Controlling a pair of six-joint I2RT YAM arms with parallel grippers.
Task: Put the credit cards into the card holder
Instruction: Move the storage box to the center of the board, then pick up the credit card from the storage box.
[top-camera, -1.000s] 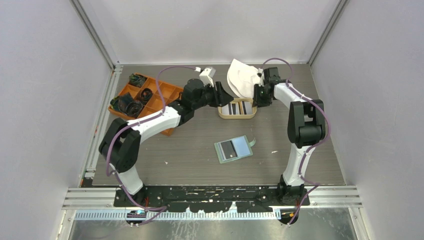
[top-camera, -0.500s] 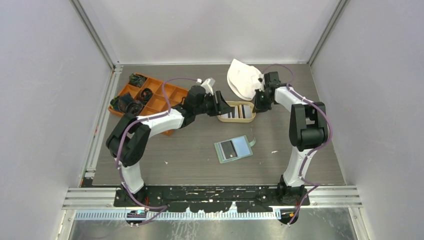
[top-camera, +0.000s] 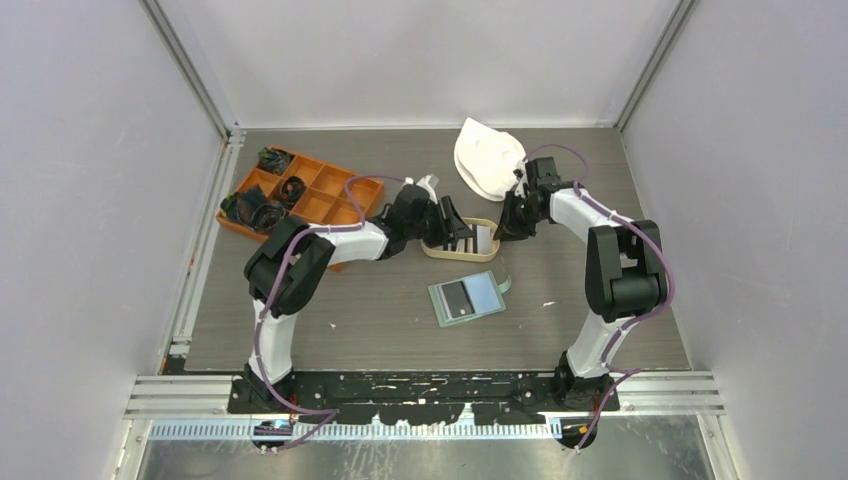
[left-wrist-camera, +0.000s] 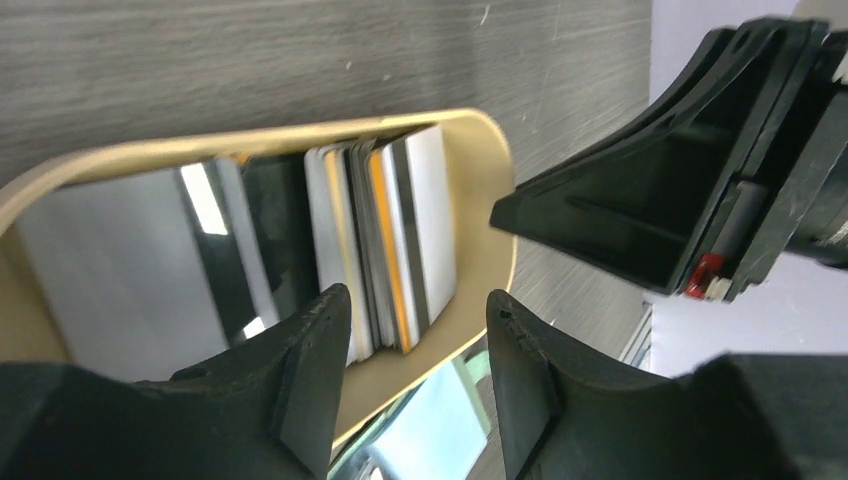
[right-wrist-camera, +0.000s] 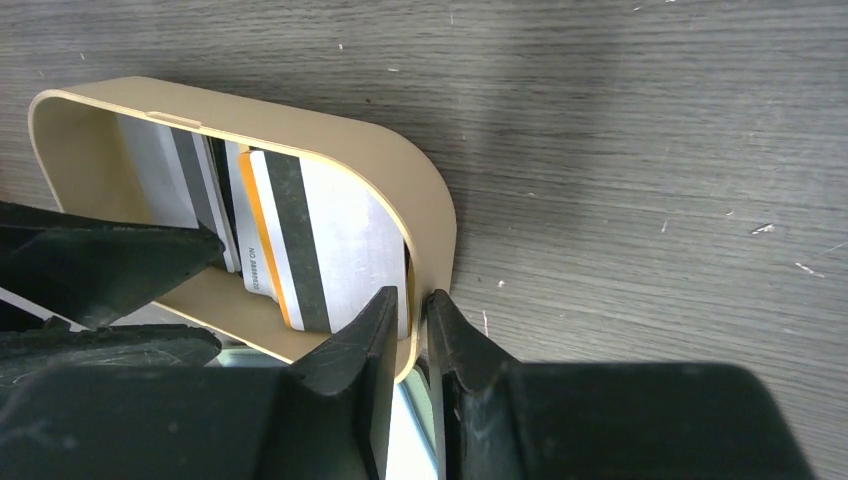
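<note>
1. The cards (right-wrist-camera: 310, 240) stand on edge in a leaning stack inside the oval tan tray (right-wrist-camera: 300, 125), near the middle of the table (top-camera: 600, 300); grey, white and black faces show, with an orange edge among them.
2. The right gripper (right-wrist-camera: 411, 297) has its fingers pressed close on either side of the tray's rounded end wall, pinching it.
3. The left gripper (left-wrist-camera: 418, 300) sits at the tray's opposite side with its fingers spread, the ends of the cards showing between them (it holds nothing).
4. The card holder (top-camera: 467, 298) lies open and flat on the table, nearer the arm bases than the tray and apart from it, with a dark rectangle on its left half.
5. A white cloth (top-camera: 487, 160) lies behind the tray, and an orange box (top-camera: 310, 195) with dark cord bundles (top-camera: 262, 212) sits to the left.
</note>
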